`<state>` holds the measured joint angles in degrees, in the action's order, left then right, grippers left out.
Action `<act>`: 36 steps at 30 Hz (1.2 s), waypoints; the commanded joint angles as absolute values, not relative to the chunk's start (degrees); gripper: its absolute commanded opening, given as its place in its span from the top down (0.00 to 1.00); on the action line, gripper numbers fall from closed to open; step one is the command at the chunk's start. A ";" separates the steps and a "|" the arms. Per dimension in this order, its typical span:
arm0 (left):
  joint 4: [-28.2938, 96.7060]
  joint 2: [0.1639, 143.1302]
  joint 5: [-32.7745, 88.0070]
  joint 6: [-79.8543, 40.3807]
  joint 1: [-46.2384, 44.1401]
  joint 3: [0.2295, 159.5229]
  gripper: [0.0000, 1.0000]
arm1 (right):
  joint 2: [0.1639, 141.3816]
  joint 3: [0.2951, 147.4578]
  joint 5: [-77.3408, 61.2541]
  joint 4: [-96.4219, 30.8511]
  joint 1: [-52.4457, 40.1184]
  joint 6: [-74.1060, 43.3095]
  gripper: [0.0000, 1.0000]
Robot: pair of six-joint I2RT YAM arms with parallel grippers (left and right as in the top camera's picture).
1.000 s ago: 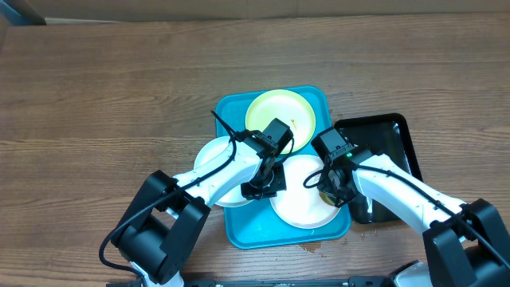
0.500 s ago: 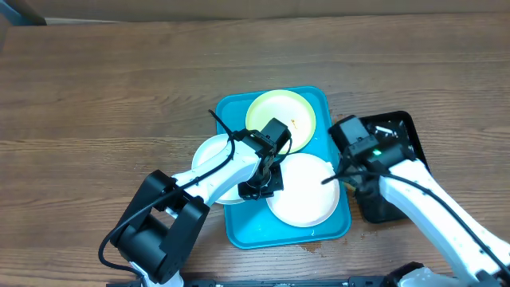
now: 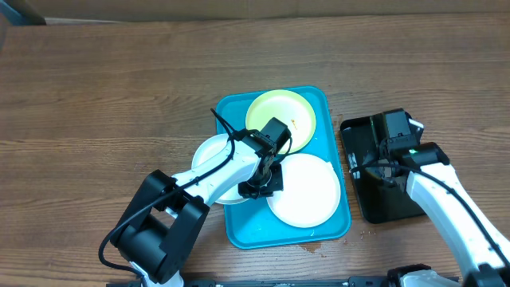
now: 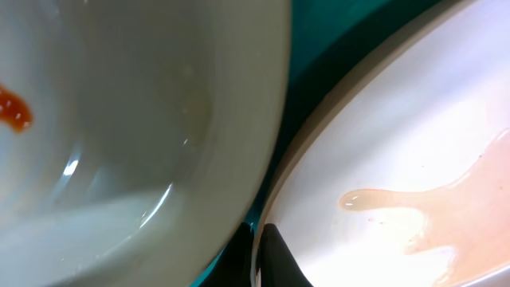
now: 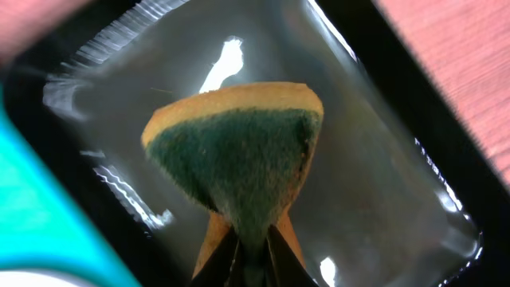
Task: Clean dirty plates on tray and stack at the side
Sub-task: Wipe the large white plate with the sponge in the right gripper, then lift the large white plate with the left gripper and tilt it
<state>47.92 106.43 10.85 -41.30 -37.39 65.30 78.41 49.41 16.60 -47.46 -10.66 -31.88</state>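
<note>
The blue tray (image 3: 241,227) holds a pale yellow-green plate (image 3: 279,118) at the back and a white plate (image 3: 307,191) at the front right. In the left wrist view that plate (image 4: 398,143) carries a watery orange smear. A second white plate (image 3: 217,159) overhangs the tray's left edge, with a red smear (image 4: 14,112). My left gripper (image 3: 261,188) is shut on the left rim of the front white plate (image 4: 259,255). My right gripper (image 3: 381,169) hangs over the black tray, starting to open on a yellow and green sponge (image 5: 239,155).
The smaller black tray (image 3: 358,137) lies right of the blue tray, and its glossy wet floor (image 5: 382,183) shows under the sponge. Brown wooden table (image 3: 103,96) lies all round. The blue tray's edge (image 5: 32,215) shows at the left of the right wrist view.
My right arm has swung right with the sponge, from over the front white plate to over the black tray. The left gripper has stayed on the plate's rim.
</note>
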 commanded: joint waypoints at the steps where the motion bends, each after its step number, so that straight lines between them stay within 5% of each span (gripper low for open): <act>1: 46.15 108.09 11.81 -34.59 -36.77 65.19 0.96 | 81.69 46.87 15.09 -46.11 -8.56 -31.46 0.89; 2: 45.93 108.09 12.62 -33.54 -36.77 65.36 0.96 | 81.93 46.87 14.70 -45.78 -8.29 -31.46 0.87; 8: 45.89 108.09 13.17 -31.66 -36.77 65.52 0.96 | 77.12 52.03 6.31 -49.21 -7.14 -28.38 0.29; 18: 45.19 108.07 18.09 -26.76 -36.77 66.70 0.96 | 62.63 61.54 4.80 -64.64 -4.23 -30.04 0.07; 28: 61.39 107.83 12.95 -25.26 -36.77 87.53 0.96 | 53.32 61.58 4.78 -68.38 1.69 -30.20 0.04; 36: 53.67 107.85 4.14 -27.27 -39.51 101.54 0.96 | 53.43 61.56 4.73 -68.73 3.14 -30.20 0.02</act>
